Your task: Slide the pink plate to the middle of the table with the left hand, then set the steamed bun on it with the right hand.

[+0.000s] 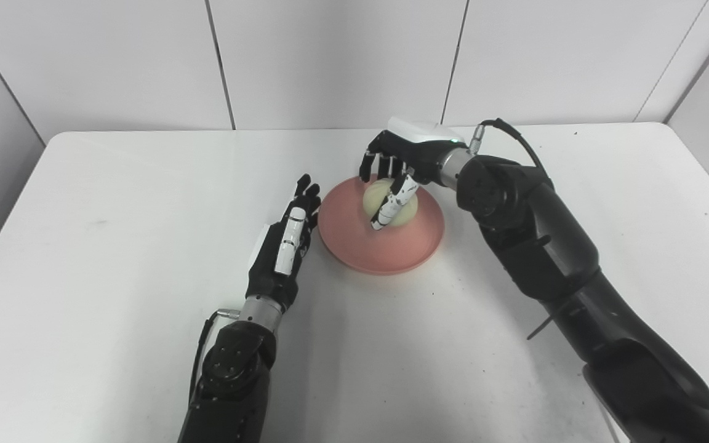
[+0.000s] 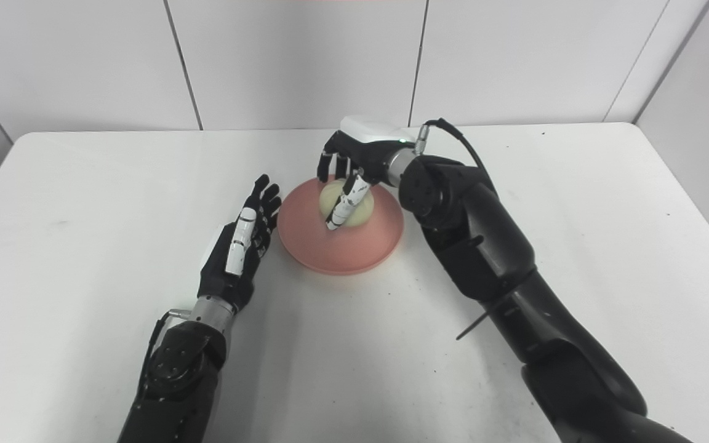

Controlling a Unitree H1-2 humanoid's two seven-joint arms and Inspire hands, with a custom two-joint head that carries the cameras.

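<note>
Mid-counter [image 1: 145,344], the right hand [image 1: 400,163] curls its fingers around the steamed bun [image 1: 391,200] on the pink plate [image 1: 385,252]. The left hand [image 1: 284,246] is turned on its side, fingers extended, empty, just beside the plate's left rim.

This looks like a robotics lab or test cell rather than a home or kitchen. A plain white table [image 1: 114,258] with rounded far corners fills the scene, bare of any household clutter. Behind it, on the far side and on the left and right, stand smooth white wall panels [image 1: 336,61] divided by thin dark seams, forming a closed booth. The lighting is even and artificial.
</note>
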